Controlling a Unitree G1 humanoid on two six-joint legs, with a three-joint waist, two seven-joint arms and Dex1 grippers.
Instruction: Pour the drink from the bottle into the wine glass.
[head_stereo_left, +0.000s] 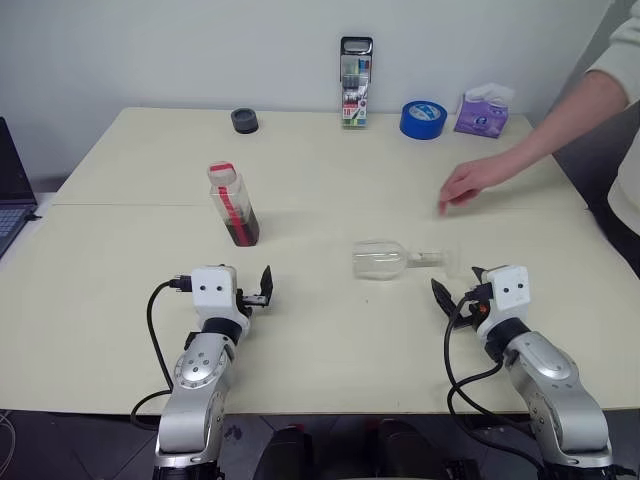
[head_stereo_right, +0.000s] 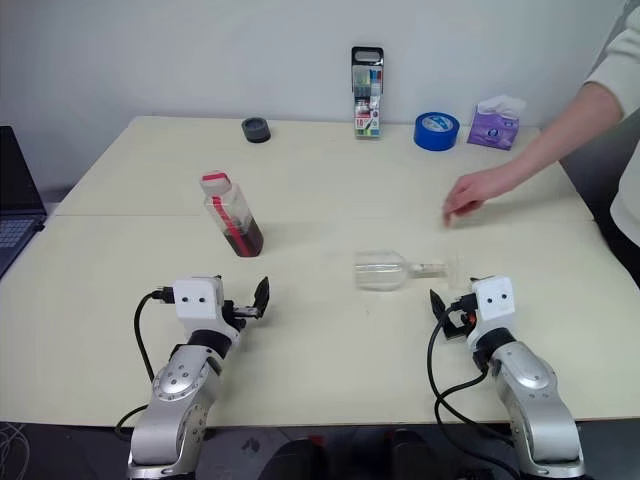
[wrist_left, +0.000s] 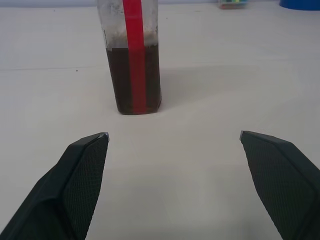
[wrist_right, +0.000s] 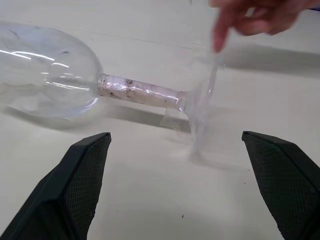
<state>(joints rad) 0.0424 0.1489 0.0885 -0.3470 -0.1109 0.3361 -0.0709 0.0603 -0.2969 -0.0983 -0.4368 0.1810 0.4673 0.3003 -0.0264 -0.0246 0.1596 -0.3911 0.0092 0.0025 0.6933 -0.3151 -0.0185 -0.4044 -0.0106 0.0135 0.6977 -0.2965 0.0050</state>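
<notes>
On the table (head_stereo_left: 320, 380), the bottle (head_stereo_left: 233, 205) stands upright to the left; the wine glass (head_stereo_left: 395, 259) lies on its side to its right, a person's hand (head_stereo_left: 465, 185) just behind it.

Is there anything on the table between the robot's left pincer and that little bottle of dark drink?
Nothing: the left wrist view shows bare table between the open left pincer and the upright bottle.

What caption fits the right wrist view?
Open right gripper faces the wine glass lying on its side, a person's hand above its foot.
</notes>
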